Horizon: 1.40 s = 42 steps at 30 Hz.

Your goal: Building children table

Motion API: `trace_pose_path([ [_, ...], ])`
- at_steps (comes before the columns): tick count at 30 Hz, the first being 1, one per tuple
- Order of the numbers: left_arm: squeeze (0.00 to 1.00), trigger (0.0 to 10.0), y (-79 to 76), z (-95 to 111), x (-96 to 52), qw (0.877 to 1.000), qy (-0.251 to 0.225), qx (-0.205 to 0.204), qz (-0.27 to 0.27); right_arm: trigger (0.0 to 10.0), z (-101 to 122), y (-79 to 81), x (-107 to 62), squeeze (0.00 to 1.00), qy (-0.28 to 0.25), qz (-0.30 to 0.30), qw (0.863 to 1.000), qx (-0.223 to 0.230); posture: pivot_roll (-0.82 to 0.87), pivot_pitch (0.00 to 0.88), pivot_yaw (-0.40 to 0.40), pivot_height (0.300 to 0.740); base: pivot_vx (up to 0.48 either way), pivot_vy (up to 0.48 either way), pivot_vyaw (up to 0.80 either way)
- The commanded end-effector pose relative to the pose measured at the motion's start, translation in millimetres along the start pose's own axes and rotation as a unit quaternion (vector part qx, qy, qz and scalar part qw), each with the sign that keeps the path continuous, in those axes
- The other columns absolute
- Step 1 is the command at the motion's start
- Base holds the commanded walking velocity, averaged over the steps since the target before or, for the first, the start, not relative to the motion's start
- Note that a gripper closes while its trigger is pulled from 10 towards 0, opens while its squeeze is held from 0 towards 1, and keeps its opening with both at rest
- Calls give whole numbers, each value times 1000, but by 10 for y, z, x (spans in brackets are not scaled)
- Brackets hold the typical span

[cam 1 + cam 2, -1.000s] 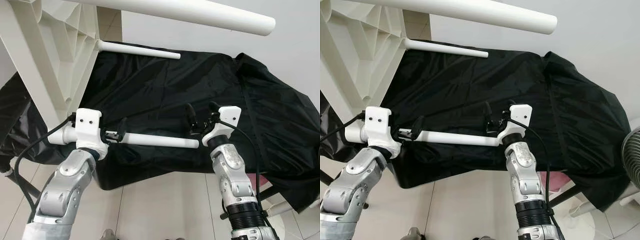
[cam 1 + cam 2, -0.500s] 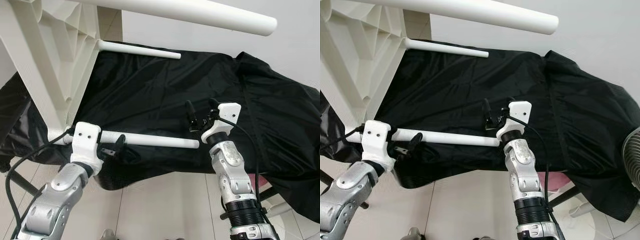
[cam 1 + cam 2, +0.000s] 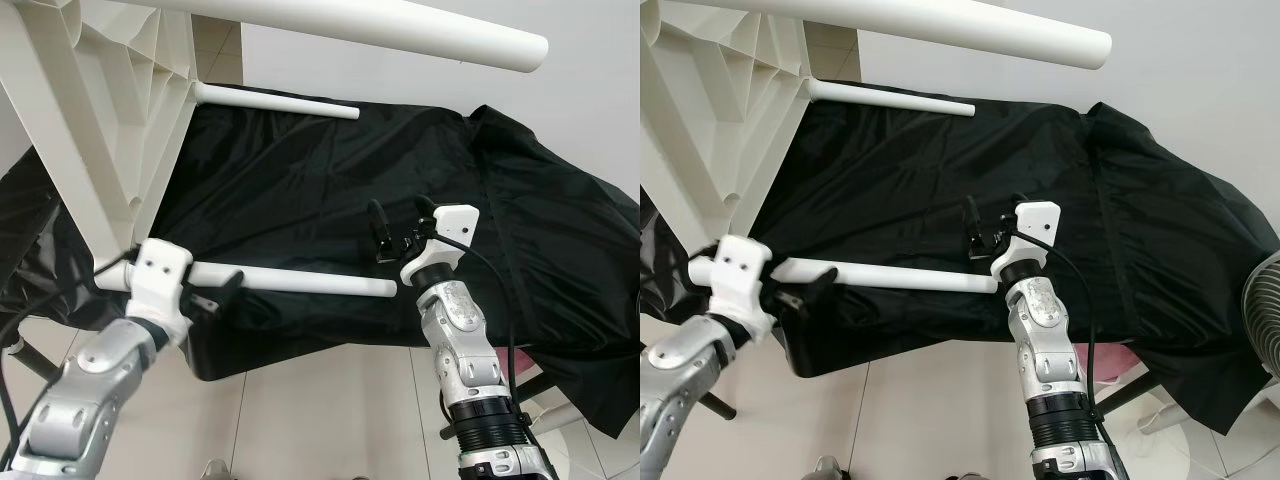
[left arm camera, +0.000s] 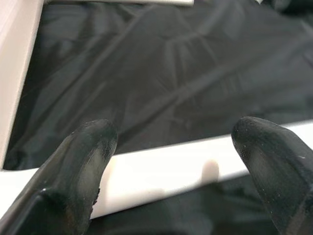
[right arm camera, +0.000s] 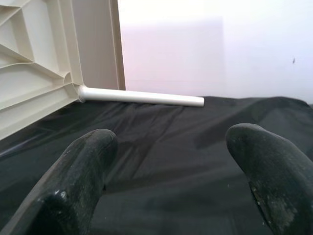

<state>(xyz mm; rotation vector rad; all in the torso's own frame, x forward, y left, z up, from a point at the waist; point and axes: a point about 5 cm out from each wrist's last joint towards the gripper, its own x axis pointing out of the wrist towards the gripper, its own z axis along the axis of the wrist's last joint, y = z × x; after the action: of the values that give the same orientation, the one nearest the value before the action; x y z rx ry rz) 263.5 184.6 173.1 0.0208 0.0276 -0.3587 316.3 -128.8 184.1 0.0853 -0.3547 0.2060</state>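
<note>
White plastic tabletop stands on edge at the robot's left, ribbed underside facing the camera, against a surface draped in black cloth. Three white legs are visible, all lying roughly level and pointing right: near leg low in front, far leg seated at a far corner of the tabletop, upper leg crossing the top of the head view.

Left gripper sits beside the near leg close to its tabletop end. In the left wrist view its fingers are spread apart with the leg running across behind them; contact cannot be told.

Right gripper is raised just past the near leg's free end, fingers apart and holding nothing, aimed over the cloth toward the far leg.
</note>
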Motion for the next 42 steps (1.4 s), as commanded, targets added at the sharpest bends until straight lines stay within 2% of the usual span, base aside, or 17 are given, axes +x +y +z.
trace_pose_path([
  [1, 0, 10000, 11, -16, 0, 999, -1, -40, 17, 10000, 105, 29, 15, 94, -23, 16, 999, -24, 155, 76, -57, 740, 0, 0, 0],
  [2, 0, 10000, 11, -16, 0, 999, -1, -40, 17, 10000, 105, 29, 15, 94, -23, 16, 999, -24, 155, 76, -57, 740, 0, 0, 0],
  [10, 0, 10000, -18, -87, 8, 984, -18, -173, 44, 10000, 415, 248, 15, 78, -71, 102, 991, -55, 140, 95, -57, 740, 0, 0, 0],
  [17, 0, 10000, -67, -113, -18, 979, -14, -200, 45, 10000, 487, 274, -7, 71, -84, 124, 986, -77, 139, 108, -53, 740, 0, 0, 0],
  [18, 0, 10000, -88, -129, -28, 978, -9, -202, 44, 10000, 537, 284, -22, 71, -96, 123, 981, -112, 139, 111, -51, 740, 0, 0, 0],
  [19, 0, 10000, -88, -129, -28, 978, -9, -202, 44, 10000, 537, 284, -22, 71, -96, 123, 981, -112, 139, 111, -51, 740, 0, 0, 0],
  [22, 0, 10000, -108, -165, -30, 978, 2, -203, 48, 10000, 698, 387, -106, 75, -148, 128, 961, -193, 139, 111, -51, 740, 0, 0, 0],
  [23, 0, 10000, -108, -165, -30, 978, 2, -203, 48, 10000, 698, 387, -106, 75, -148, 128, 961, -193, 139, 111, -51, 740, 0, 0, 0],
  [25, 0, 10000, -108, -163, -23, 978, 3, -203, 49, 10000, 788, 468, -174, 75, -191, 139, 938, -253, 141, 110, -56, 740, 0, 0, 0],
  [28, 0, 10000, -106, -161, -20, 978, 3, -203, 50, 10000, 812, 486, -198, 71, -209, 140, 928, -274, 141, 110, -56, 740, 0, 0, 0],
  [30, 0, 10000, -94, -158, -14, 977, 4, -205, 51, 10000, 867, 516, -221, 82, -252, 155, 896, -330, 138, 111, -59, 740, 0, 0, 0],
  [32, 0, 10000, -94, -158, -14, 977, 4, -205, 51, 10000, 867, 516, -221, 82, -252, 155, 896, -330, 138, 111, -59, 740, 0, 0, 0],
  [33, 0, 10000, -80, -156, -5, 977, 5, -205, 53, 10000, 905, 494, -187, 82, -270, 156, 884, -349, 135, 108, -57, 740, 0, 0, 0],
  [37, 0, 10000, -76, -155, -1, 977, 5, -204, 53, 10000, 917, 482, -171, 82, -273, 154, 883, -350, 135, 108, -57, 740, 0, 0, 0],
  [39, 0, 10000, -48, -156, 11, 977, 5, -203, 56, 10000, 1019, 498, -80, 82, -307, 150, 863, -371, 130, 106, -55, 740, 0, 0, 0],
  [41, 0, 10000, -48, -156, 11, 977, 5, -203, 56, 10000, 1019, 498, -80, 82, -307, 150, 863, -371, 130, 106, -55, 740, 0, 0, 0],
  [42, 0, 10000, -38, -154, 15, 977, 4, -203, 58, 10000, 1064, 518, -42, 82, -323, 147, 855, -379, 129, 104, -56, 740, 0, 0, 0],
])
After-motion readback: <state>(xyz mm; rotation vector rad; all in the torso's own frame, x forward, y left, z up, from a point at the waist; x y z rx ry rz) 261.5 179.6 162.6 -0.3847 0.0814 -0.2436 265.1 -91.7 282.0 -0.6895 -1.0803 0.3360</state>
